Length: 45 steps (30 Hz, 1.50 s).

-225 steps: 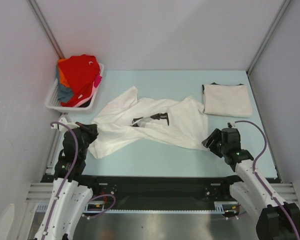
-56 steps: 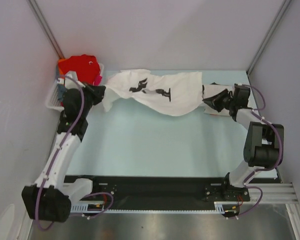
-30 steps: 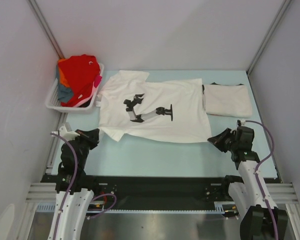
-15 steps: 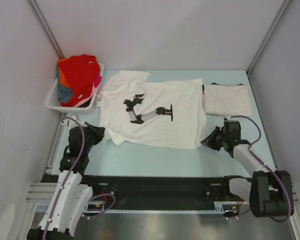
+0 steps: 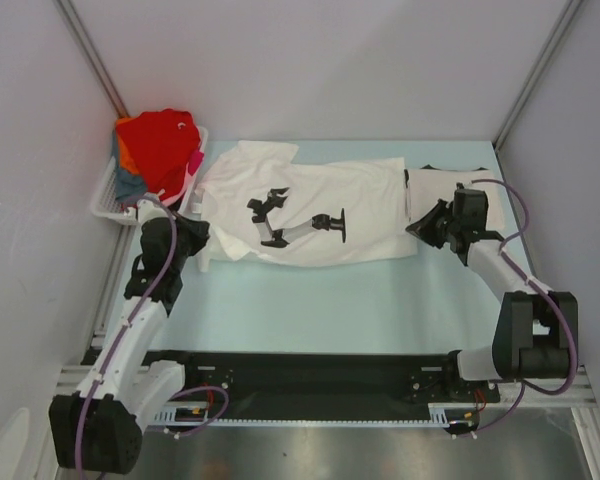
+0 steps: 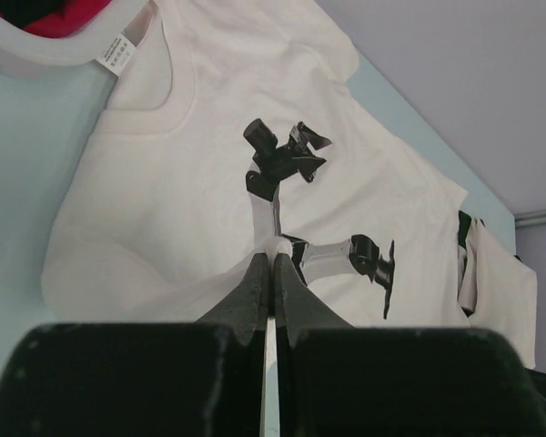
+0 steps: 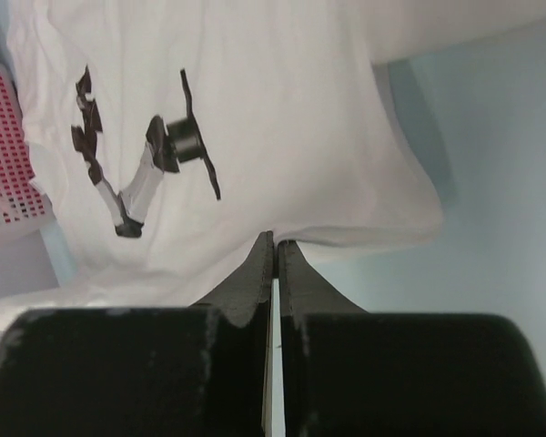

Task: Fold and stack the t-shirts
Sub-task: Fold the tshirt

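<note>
The left gripper (image 6: 271, 259) and the right gripper (image 7: 275, 241) were each clenched on the near hem of the white printed t-shirt (image 5: 310, 210). It lay spread between and beyond them (print facing up). A folded off-white tee (image 5: 435, 183) lay just beyond the right gripper, and a basket (image 5: 105, 205) stood beyond the left.

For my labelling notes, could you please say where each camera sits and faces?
Top external: above, behind the bases, looking down at the table; left arm and right arm show.
Left wrist: looks along the left gripper, shut on the white t-shirt.
Right wrist: looks along the right gripper, shut on its edge.
All share the shirt's black print.
</note>
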### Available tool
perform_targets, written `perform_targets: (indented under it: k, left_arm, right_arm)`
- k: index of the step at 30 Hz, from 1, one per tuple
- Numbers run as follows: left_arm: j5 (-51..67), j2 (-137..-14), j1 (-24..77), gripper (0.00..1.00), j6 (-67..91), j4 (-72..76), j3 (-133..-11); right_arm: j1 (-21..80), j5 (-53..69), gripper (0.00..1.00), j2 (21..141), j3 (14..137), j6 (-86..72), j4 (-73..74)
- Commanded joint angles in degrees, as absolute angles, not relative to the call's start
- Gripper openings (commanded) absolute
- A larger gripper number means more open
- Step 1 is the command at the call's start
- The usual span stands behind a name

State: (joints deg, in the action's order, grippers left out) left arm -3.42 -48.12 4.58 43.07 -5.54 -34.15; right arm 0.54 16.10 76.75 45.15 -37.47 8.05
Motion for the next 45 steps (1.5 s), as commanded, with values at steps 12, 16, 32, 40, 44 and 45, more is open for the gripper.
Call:
perform_targets:
  k: [12, 16, 32, 40, 44, 45]
  left_arm:
    - [-6.8, -70.2, 4.2, 0.00, 42.8, 7.9, -49.6]
    - [-5.6, -76.4, 4.2, 0.00, 41.5, 8.2, -53.4]
    - [-5.7, -91.5, 4.0, 0.00, 38.4, 6.6, -66.2]
    - [-5.4, -95.0, 2.2, 0.00, 39.3, 5.4, -67.7]
    - [-6.3, -95.0, 1.8, 0.00, 39.4, 5.2, -67.2]
    - [-6.4, -95.2, 1.7, 0.01, 39.4, 5.4, -67.1]
  right_arm:
    - [-4.1, 17.7, 0.00, 93.0, 59.8, -40.7, 5.3]
    - [-4.1, 18.1, 0.00, 95.6, 61.2, -41.6, 4.4]
    - [-3.6, 16.6, 0.00, 101.4, 64.3, -42.4, 2.7]
    - [-2.1, 15.5, 0.00, 106.2, 67.4, -42.3, 2.9]
    - [-1.2, 13.9, 0.02, 108.3, 69.8, -42.1, 4.1]
    - [-1.1, 13.4, 0.04, 109.0, 70.6, -41.8, 4.5]
